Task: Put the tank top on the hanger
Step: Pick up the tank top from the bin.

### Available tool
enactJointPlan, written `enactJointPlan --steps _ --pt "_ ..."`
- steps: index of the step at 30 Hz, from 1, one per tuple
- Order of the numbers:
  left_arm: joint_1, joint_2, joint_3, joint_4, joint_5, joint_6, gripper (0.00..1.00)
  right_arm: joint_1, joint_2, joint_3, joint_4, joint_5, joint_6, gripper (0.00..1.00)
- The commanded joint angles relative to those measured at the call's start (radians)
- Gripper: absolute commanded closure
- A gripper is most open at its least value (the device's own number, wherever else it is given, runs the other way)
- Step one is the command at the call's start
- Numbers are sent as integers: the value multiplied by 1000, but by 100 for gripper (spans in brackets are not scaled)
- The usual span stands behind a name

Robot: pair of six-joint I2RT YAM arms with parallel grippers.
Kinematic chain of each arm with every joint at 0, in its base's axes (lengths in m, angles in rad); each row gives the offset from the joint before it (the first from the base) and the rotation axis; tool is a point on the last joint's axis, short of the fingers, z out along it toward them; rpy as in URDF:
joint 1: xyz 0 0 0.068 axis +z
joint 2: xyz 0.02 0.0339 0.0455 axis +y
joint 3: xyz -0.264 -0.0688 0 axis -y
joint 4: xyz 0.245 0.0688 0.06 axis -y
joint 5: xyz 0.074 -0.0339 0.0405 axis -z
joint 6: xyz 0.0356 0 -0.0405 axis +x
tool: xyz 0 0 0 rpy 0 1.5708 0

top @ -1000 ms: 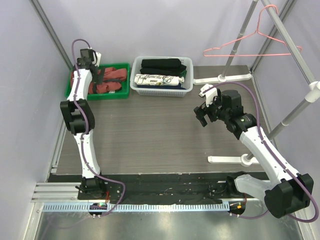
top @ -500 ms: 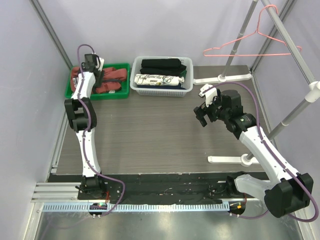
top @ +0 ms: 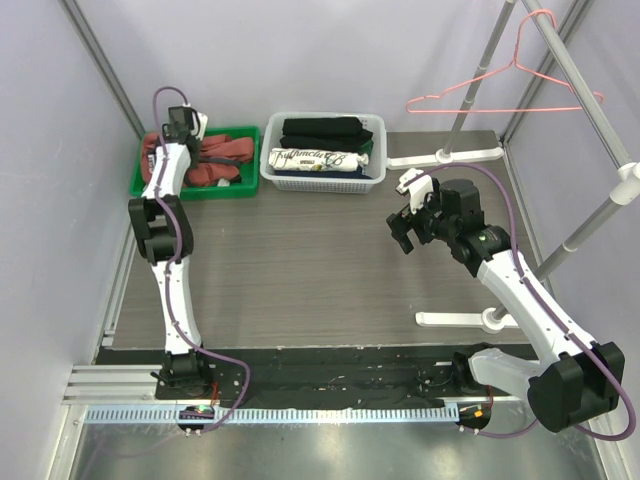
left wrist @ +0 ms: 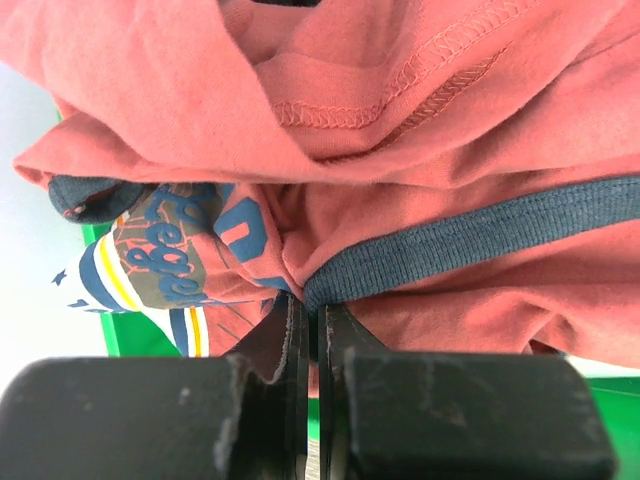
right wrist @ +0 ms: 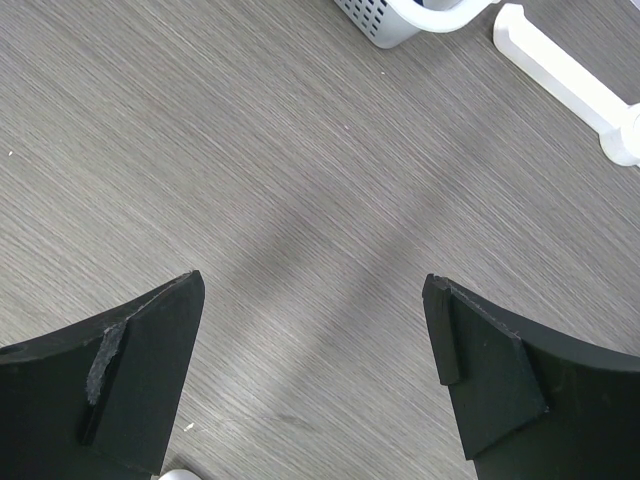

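Change: my left gripper [left wrist: 308, 316] was standing wide a second ago. It has been swinging in over the green bin [top: 248, 133] and is now squeezing down to almost nothing.
Left grip: I'm pinching a fold of the tank top [left wrist: 420, 130]. The navy trim is running straight into my fingertips, and the chest graphic is sitting just left of the pinch.
Right side: my right gripper [right wrist: 315, 330] is staying as wide as before. It is gripping nothing and hovering over bare table [right wrist: 300, 150].
Tank top: it is lying bunched in the green bin, pressing against my left jaws and spreading away ahead of them. It is well apart from my right jaws.
Hanger: the hanger [top: 500, 97] is dangling from the rail [top: 585, 80], up and beyond my right jaws and far across from my left ones. It is carrying nothing.
What this means: I'm judging the pick as only just made. The lift, the carry across and the threading are all still waiting.
Hidden: I'm not able to tell how many layers I'm clamping. Cloth is filling the wrist view, so I can't sort neck from armholes. From above, my own wrist is covering the pinch. The white basket [top: 322, 182] is blocking nothing I need.
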Motion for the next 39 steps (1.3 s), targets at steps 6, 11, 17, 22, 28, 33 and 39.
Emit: enactJointPlan --steps 6,11,17,22,28,33,39 --pt "5 -236 -4 68 78 -73 100 -3 -12 0 42 -14 1 0" --pt "2 -325 -23 89 141 -115 100 -3 -13 0 41 -16 1 0" --pt "-10 -454 -51 117 239 -151 100 -3 -15 1 42 -19 1 0" --pt "-35 -552 -63 117 325 -190 100 -3 -15 0 41 -19 1 0" --pt "-105 -700 -114 120 386 -211 100 -4 -20 -1 41 -19 3 0" --pt "-165 -806 -137 139 455 -253 100 -4 -21 -1 41 -19 4 0" --pt "-204 -852 -62 56 547 -313 100 -4 -29 4 44 -16 10 0"
